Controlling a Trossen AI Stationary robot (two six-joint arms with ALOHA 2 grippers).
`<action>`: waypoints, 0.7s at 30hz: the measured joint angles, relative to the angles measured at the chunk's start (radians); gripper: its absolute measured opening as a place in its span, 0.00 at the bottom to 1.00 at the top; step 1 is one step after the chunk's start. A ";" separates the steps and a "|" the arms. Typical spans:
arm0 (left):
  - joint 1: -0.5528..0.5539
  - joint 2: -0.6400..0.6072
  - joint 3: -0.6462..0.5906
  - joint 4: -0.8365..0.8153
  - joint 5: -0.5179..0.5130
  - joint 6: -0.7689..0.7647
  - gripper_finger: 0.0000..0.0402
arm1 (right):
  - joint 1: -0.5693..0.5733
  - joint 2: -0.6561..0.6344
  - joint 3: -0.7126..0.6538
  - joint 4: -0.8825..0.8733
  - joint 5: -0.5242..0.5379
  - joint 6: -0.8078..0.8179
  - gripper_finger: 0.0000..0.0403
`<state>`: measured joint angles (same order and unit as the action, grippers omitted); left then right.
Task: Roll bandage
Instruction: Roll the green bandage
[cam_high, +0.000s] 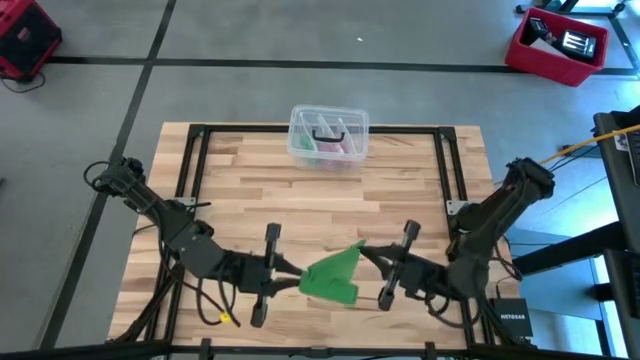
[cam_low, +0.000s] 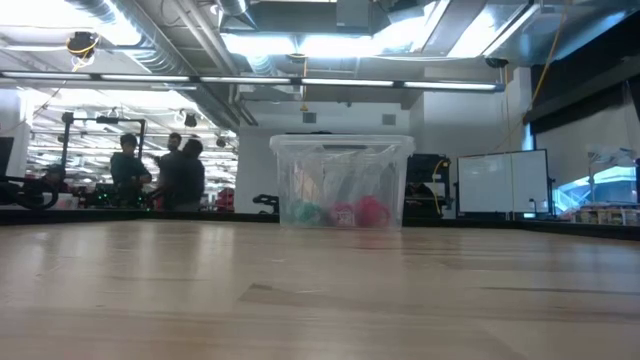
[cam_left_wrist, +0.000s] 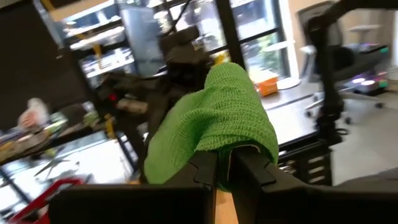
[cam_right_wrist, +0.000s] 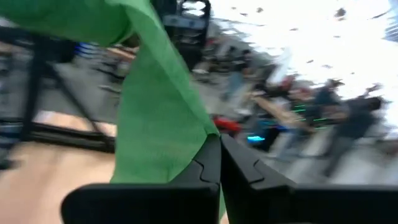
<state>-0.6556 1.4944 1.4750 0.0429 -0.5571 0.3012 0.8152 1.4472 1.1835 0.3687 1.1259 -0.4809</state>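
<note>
A bright green bandage (cam_high: 334, 276) is held above the near edge of the wooden table (cam_high: 320, 190), stretched between two arms. The left end effector (cam_high: 290, 275) and right end effector (cam_high: 366, 254) are each clamped on it.

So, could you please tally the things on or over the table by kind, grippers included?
Green bandage: 1
Clear plastic box: 1
Grippers, left gripper and right gripper, each shut on the bandage: 2
Total: 4
</note>
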 joint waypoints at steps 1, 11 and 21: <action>0.000 0.000 0.000 0.000 0.013 0.000 0.04 | -0.011 -0.011 0.000 -0.061 -0.045 0.072 0.01; 0.001 0.000 0.000 0.000 0.021 0.006 0.04 | -0.079 -0.031 0.000 -0.301 -0.276 0.349 0.01; 0.015 0.000 0.000 0.002 0.010 -0.018 0.04 | -0.054 -0.046 -0.001 -0.267 -0.101 0.344 0.26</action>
<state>-0.6407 1.4948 1.4750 0.0444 -0.5473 0.2831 0.7607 1.4015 1.1828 0.1017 1.0245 -0.1367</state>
